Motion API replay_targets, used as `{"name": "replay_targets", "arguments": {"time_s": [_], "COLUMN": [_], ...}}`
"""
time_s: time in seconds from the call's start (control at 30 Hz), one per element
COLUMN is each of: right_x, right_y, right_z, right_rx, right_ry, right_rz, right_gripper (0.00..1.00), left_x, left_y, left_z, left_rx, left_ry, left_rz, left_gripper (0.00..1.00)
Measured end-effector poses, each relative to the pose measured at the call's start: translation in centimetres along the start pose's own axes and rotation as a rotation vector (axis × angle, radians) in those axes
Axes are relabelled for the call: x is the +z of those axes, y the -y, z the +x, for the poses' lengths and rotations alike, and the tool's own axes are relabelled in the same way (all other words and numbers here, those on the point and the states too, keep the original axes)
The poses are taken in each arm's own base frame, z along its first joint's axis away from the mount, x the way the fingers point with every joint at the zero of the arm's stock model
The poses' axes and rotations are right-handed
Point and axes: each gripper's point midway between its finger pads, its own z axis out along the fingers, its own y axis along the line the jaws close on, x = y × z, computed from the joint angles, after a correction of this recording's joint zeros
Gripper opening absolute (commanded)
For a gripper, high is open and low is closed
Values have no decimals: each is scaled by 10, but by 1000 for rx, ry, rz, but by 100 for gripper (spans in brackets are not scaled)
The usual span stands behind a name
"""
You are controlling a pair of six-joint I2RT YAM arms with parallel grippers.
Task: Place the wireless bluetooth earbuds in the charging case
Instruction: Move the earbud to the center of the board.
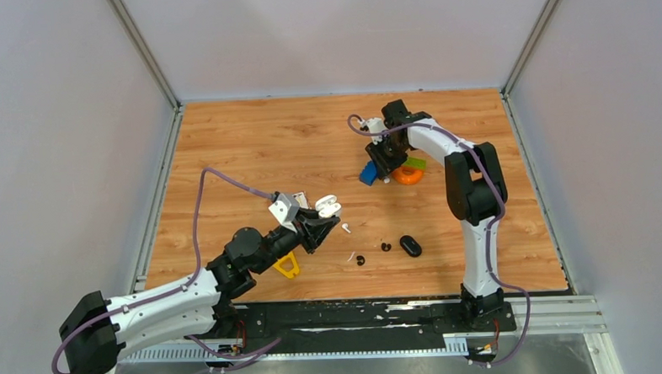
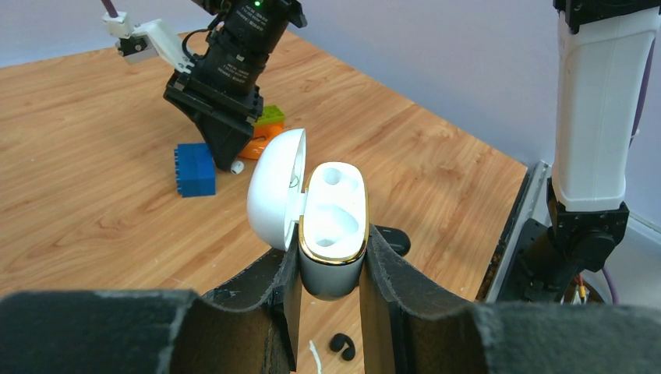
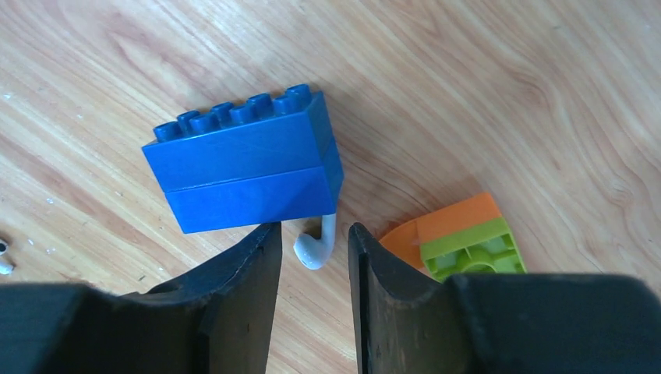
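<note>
Right end effector (image 3: 313,238) open astride bud (image 3: 312,251), lower centre; adjacent block (image 3: 245,167) could foul it. Left end effector (image 2: 331,269) clamps case (image 2: 335,206).

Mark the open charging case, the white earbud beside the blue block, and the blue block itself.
charging case (image 2: 334,210), left wrist view, on its white inner tray.
white earbud (image 3: 312,253), right wrist view, on its rounded bud end.
blue block (image 3: 245,167), right wrist view, on its long side face.
</note>
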Motion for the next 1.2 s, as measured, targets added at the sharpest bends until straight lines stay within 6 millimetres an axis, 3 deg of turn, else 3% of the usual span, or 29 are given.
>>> {"name": "replay_targets", "arguments": {"time_s": [0.3,0.47,0.8,0.97,1.1,1.2], "right_x": [1,4,4,-2,-5,-8], "right_y": [9,6,-9,-37,-82,-109], "right_z": [3,8,21,44,70,85], "right_rx": [10,-3,-74,-193,-400,-555], "right_ry": [-17,-40,-58,-83,-127,-153], "right_rz": [65,77,48,-43,-159,-224], "right_gripper": [37,27,18,18,20,28], "left_x": [-1,-1,-3,-4,-5,-5], "left_y": [-1,-1,-1,1,1,2], "left_z": [0,0,2,-3,-5,-5], "left_rx": [0,0,-7,-13,-16,-17], "left_ry": [0,0,-3,10,16,14], "left_rz": [-3,-3,-4,0,2,6], "left_gripper": [0,0,0,0,0,0]}}
